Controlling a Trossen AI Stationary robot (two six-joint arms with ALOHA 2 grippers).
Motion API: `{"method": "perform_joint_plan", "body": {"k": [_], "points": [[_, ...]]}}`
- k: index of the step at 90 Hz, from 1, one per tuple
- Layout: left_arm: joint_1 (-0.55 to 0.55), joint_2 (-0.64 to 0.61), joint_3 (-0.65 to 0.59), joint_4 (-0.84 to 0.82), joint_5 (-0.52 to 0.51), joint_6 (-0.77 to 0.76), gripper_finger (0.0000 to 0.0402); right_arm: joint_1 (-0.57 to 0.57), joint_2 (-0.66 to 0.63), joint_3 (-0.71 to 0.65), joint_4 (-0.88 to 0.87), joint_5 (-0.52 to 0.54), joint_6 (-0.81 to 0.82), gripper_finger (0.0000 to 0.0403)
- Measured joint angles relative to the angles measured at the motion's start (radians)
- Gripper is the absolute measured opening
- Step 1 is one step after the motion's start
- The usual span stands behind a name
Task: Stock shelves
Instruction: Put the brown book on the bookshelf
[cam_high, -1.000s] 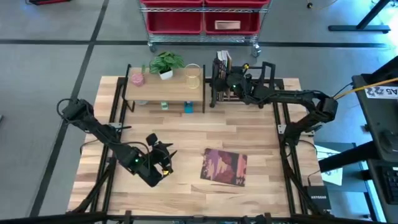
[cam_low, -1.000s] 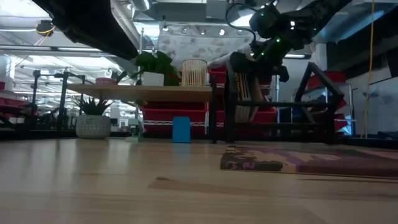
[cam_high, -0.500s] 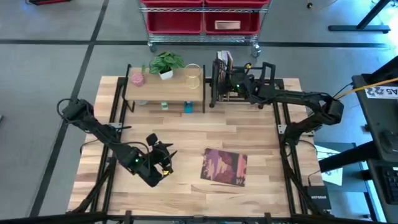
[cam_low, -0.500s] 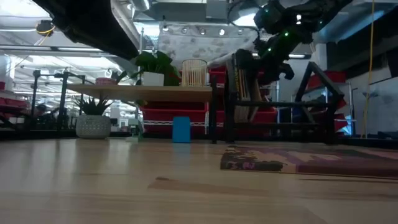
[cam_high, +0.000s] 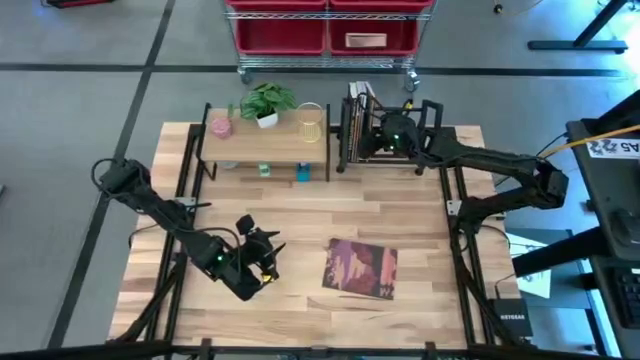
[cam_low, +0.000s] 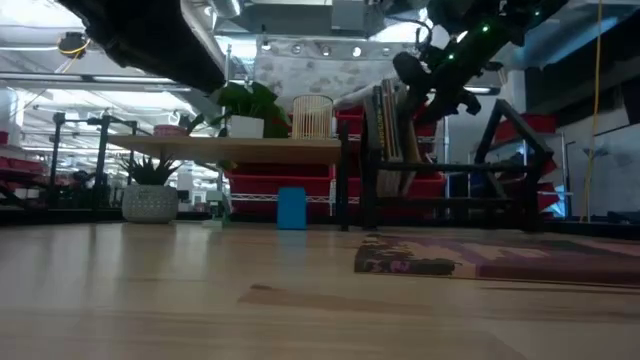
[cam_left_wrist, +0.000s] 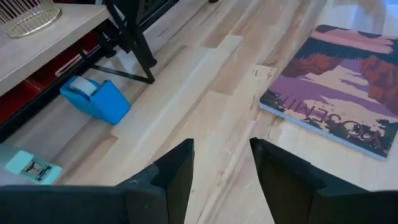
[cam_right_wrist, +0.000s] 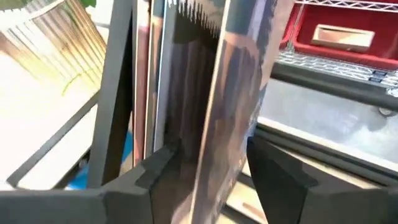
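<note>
Open around an upright book (cam_right_wrist: 233, 93) inside the black book rack (cam_high: 432, 120), the right tool (cam_high: 385, 135) stands beside shelved books — left tool (cam_left_wrist: 221, 165) spread, idle.

Two shelves (cam_high: 265, 148), two potted plants (cam_high: 266, 103), one flat book (cam_high: 360, 268).

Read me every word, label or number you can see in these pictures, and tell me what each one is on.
"A5": white tag at the right edge, upside down.
"SEMI", partial, upside down: purple book cover.
Red bin label: too blurred to read.
Black box lettering: too small.
</note>
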Motion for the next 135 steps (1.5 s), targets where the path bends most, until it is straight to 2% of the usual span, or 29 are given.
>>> {"method": "perform_joint_plan", "body": {"k": [30,35,44,50,67,86,111,135], "points": [[0.0,0.0,0.0,0.0,0.0,0.0,0.0153,0.0,-0.137,0.001,-0.181,-0.16,-0.006,0.0167],[0.0,0.0,0.0,0.0,0.0,0.0,0.0153,0.0,-0.14,0.001,-0.21,-0.107,-0.006,0.0164],[0.0,0.0,0.0,0.0,0.0,0.0,0.0153,-0.006,-0.112,0.001,-0.225,0.088,-0.001,0.0145],[0.0,0.0,0.0,0.002,0.0,0.0,0.0153,-0.038,-0.074,0.001,-0.183,0.123,-0.026,0.0125],[0.0,0.0,0.0,0.007,0.0,0.008,0.0153,-0.166,0.068,0.001,0.023,-0.04,-0.119,0.0059],[0.0,0.0,0.0,0.008,0.0,0.003,0.0153,-0.226,0.166,0.001,0.101,-0.113,-0.126,0.0006],[0.0,0.0,-0.001,0.016,0.0,0.004,0.0153,-0.224,0.187,0.001,0.187,-0.238,-0.182,0.0007],[0.0,0.0,-0.001,0.015,0.005,0.004,0.0153,-0.224,0.187,0.001,0.201,-0.259,-0.185,0.0007]]}}
